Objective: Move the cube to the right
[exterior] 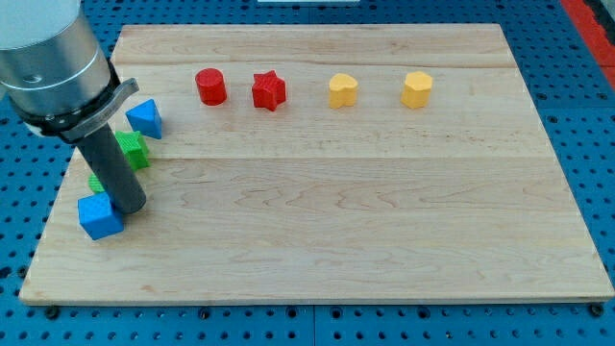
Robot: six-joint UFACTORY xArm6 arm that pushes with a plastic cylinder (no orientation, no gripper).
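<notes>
my tip seemingly touches the blue cube.

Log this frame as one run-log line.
tip: touching blue cube, on its right | cube: board's left edge | task: not done

Second green block mostly hidden behind the rod, shape unclear.

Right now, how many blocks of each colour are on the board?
Red: 2, cylinder and star
Yellow: 2, and
Blue: 2, cube and triangle
Green: 2, one, one mostly hidden
Total: 8
</notes>
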